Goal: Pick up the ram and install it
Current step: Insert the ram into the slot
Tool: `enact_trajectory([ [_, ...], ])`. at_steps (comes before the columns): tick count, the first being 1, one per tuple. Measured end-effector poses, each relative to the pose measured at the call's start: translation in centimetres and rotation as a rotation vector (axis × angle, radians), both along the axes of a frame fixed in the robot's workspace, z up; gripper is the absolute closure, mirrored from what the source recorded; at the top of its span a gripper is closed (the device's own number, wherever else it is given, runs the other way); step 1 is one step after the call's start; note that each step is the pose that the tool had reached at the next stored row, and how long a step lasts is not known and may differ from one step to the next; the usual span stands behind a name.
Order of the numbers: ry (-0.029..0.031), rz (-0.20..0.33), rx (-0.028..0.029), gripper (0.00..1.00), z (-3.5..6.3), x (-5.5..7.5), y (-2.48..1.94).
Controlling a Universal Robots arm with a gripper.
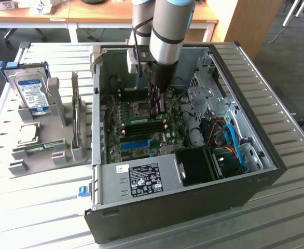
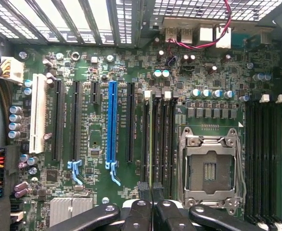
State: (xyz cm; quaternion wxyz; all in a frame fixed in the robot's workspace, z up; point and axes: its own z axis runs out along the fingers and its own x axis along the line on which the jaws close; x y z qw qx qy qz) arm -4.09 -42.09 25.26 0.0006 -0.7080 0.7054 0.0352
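Ram at motherboard slots inside open case.
Gripper clenched on it; whether fully seated cannot be made out.

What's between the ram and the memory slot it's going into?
Nothing visible. The pincer holds the ram edge-on right at the memory slots beside the CPU socket; no cable or part lies across them.

Hard drive stands in rack at the exterior view's left of the case.
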Motion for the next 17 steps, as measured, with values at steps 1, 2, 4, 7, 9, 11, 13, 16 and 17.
enact_trajectory([
  [1,0.0,0.0,0.0,0.88,0.0,0.0,-0.01],
  [2,0.0,0.0,0.0,0.88,0.0,0.0,-0.01],
  [4,0.0,0.0,0.0,0.88,0.0,0.0,-0.01],
  [7,-0.0001,0.0,0.0002,0.88,-0.07,0.0,-0.02],
  [9,0.0,0.0,0.0,0.88,-0.19,0.0,-0.01],
  [11,0.0,0.0,0.0,0.88,-0.33,0.0,-0.01],
  [13,0.0,0.0,-0.0001,0.88,-0.5,0.0,-0.01],
  [16,0.0,0.0,0.0,0.88,-0.72,0.0,-0.01],
  [17,0.0,0.0,0.0,0.88,-0.78,0.0,-0.01],
])
